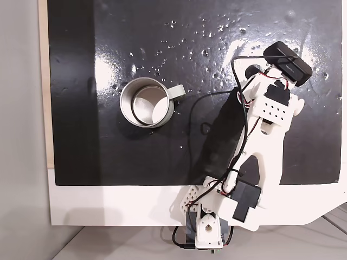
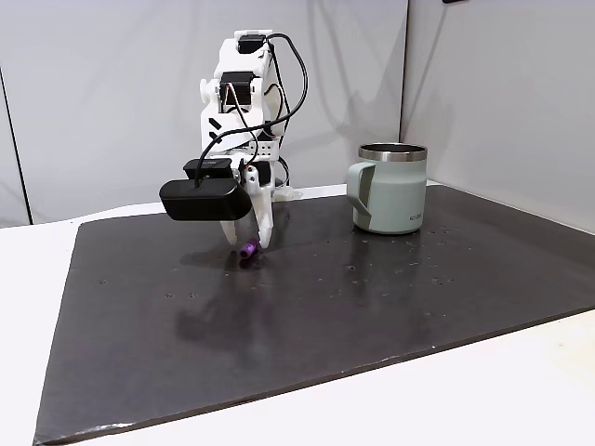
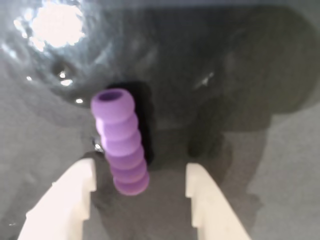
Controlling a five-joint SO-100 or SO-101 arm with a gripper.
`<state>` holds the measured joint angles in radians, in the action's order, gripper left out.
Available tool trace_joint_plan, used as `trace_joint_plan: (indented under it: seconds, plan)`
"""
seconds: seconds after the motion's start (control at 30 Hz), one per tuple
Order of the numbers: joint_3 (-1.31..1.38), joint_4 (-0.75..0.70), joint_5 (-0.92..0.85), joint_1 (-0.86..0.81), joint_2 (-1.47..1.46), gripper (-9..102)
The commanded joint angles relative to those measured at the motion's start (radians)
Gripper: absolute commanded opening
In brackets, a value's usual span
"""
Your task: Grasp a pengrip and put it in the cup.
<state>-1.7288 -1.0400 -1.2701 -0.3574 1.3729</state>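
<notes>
one ribbed, soft-looking purple pengrip [image 3: 120, 141] lying on the glossy black mat [image 3: 250, 75], sitting between the spread white plastic fingers of the gripper [image 3: 140, 187], not pinched yet, one shiny metal cup [image 2: 390, 189] well apart

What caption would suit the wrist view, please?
Open white gripper straddling a ribbed light-purple tubular pengrip on the black mat.

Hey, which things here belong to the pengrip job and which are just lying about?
Job:
pengrip, lying on the mat between the open gripper fingers
cup, standing apart

Just there:
black mat
white tabletop
</notes>
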Motion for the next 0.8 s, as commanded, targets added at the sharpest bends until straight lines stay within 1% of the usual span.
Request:
trace_joint_plan:
  seconds: [0.0, 0.23, 0.3, 0.4, 0.43, 0.63, 0.7, 0.77]
  plan:
    - [0.074, 0.015, 0.009, -0.008, 0.000, 23]
    - [0.140, 0.012, 0.009, -0.023, -0.066, 22]
    - [0.146, 0.005, 0.009, -0.020, -0.075, 18]
    - [0.146, 0.002, 0.009, -0.009, -0.081, 3]
    - [0.146, 0.002, 0.009, -0.006, -0.083, 0]
    - [0.147, -0.012, 0.018, 0.011, -0.084, 0]
    - [0.172, -0.049, 0.038, 0.021, -0.083, 0]
    - [0.227, -0.117, 0.074, 0.040, -0.077, 0]
